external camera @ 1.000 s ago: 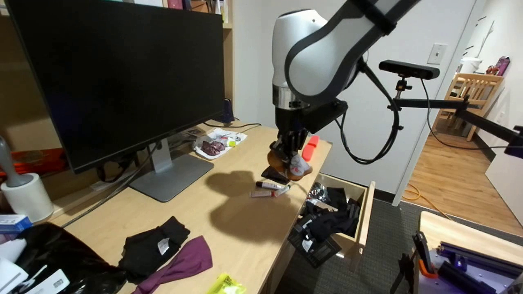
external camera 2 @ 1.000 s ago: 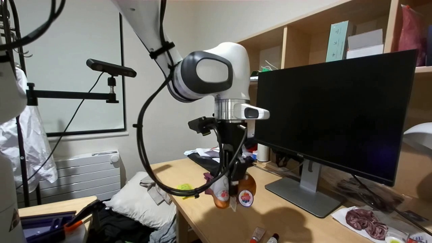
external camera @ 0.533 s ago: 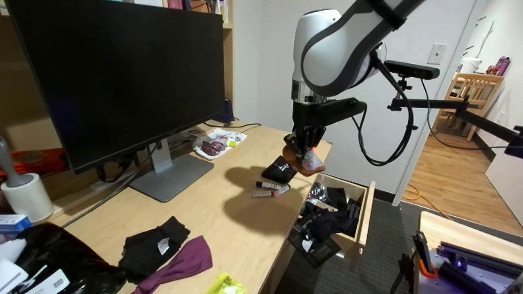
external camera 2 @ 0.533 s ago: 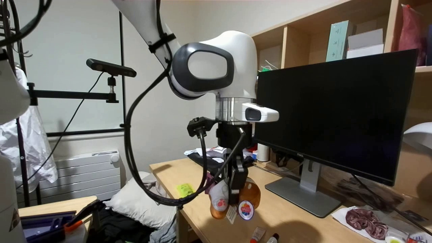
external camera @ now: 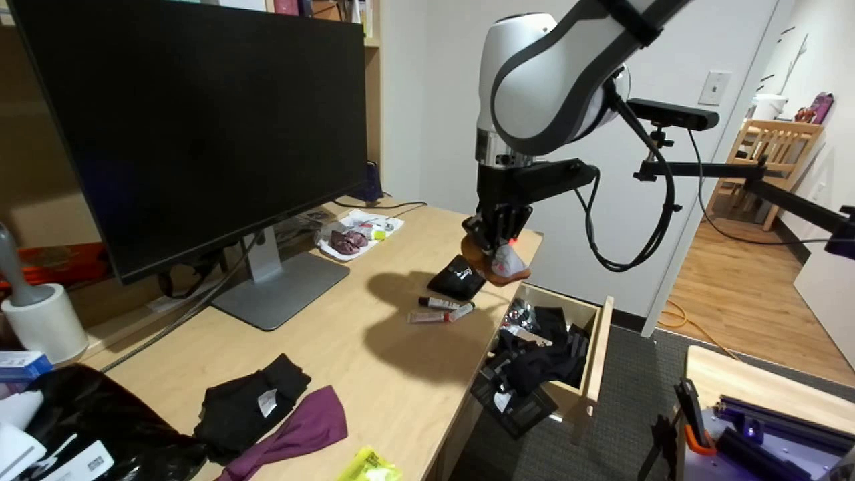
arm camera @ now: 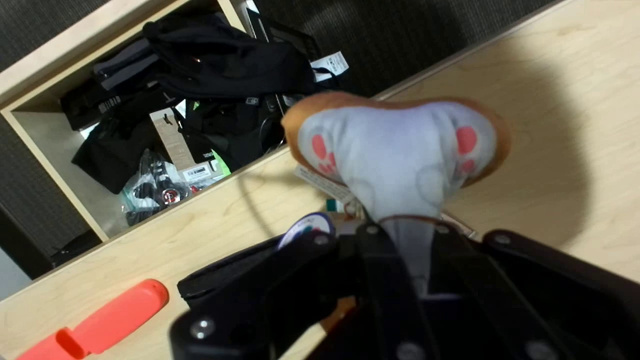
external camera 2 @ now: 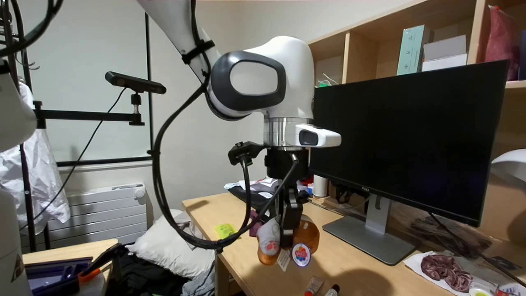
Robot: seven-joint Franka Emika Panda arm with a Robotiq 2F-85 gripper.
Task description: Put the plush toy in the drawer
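Observation:
The plush toy is orange-brown with whitish parts and pink paw marks. It shows in both exterior views (external camera: 509, 262) (external camera 2: 269, 240) and in the wrist view (arm camera: 395, 145). My gripper (arm camera: 407, 230) is shut on its middle, with the toy bulging out on both sides of the fingers. It also shows in both exterior views (external camera: 493, 248) (external camera 2: 286, 240). The toy hangs above the desktop near its edge. The drawer (external camera: 599, 351) is pulled out below that edge, with black fabric and packages in it. In the wrist view the drawer (arm camera: 52, 170) lies at the upper left.
A black pouch (external camera: 457, 278) and several small tubes (external camera: 437, 316) lie on the desk under the toy. A red case (arm camera: 117, 317) lies near the desk edge. A black package (external camera: 514, 401) hangs over the drawer's side. A monitor (external camera: 220, 127) stands behind.
The arm has moved right with the toy, towards the drawer side in an exterior view, uncovering the black pouch. Over the last half second it has hardly moved. The toy stays held.

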